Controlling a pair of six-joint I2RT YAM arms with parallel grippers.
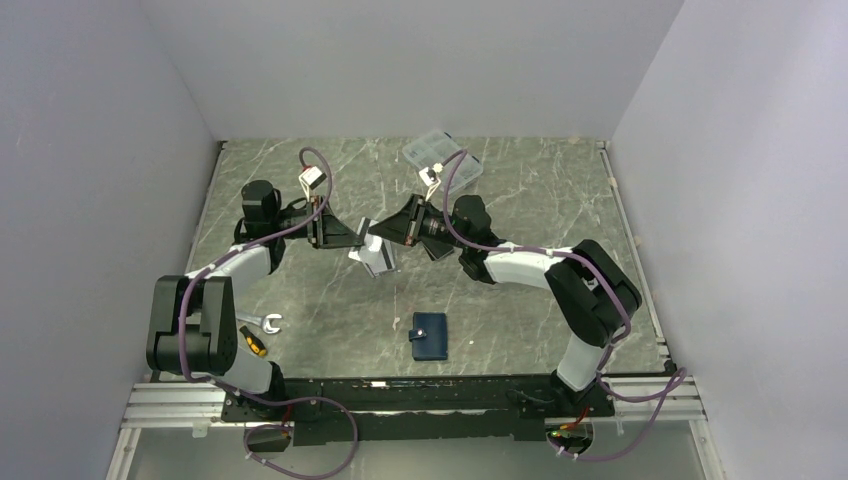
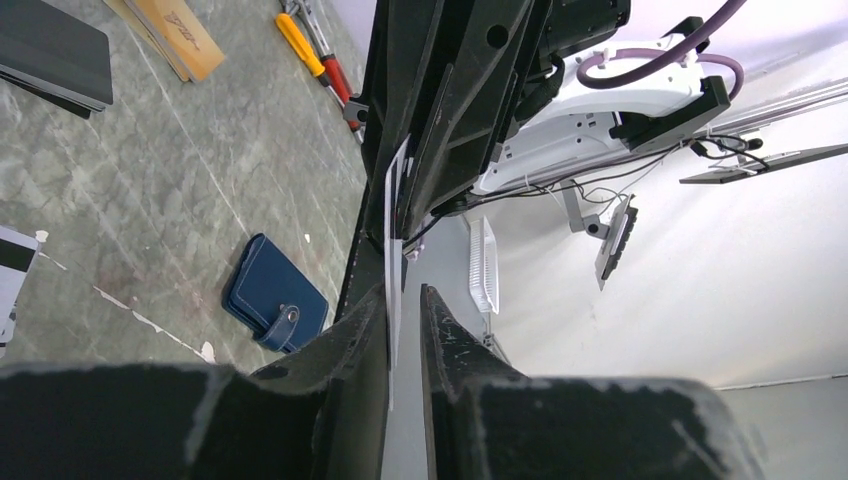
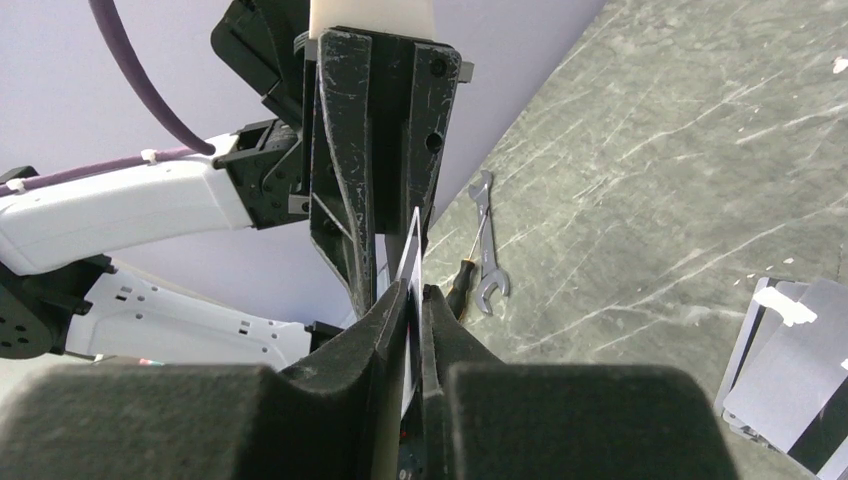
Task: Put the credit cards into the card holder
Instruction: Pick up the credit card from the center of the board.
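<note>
mid-frame in both wrist views, one credit card point(image 2: 393, 200) stands edge-on between the arms, likely for a handover: right gripper point(image 3: 412, 290) pinches it, left gripper point(image 2: 403, 292) brackets it, grip unclear. card holder point(image 1: 430, 335) lies shut, lower centre overhead.

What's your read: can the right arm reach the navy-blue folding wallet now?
Probably yes: the navy-blue folding wallet lies in the open, nothing over it. But the right end effector is shut on a thin pale card.
</note>
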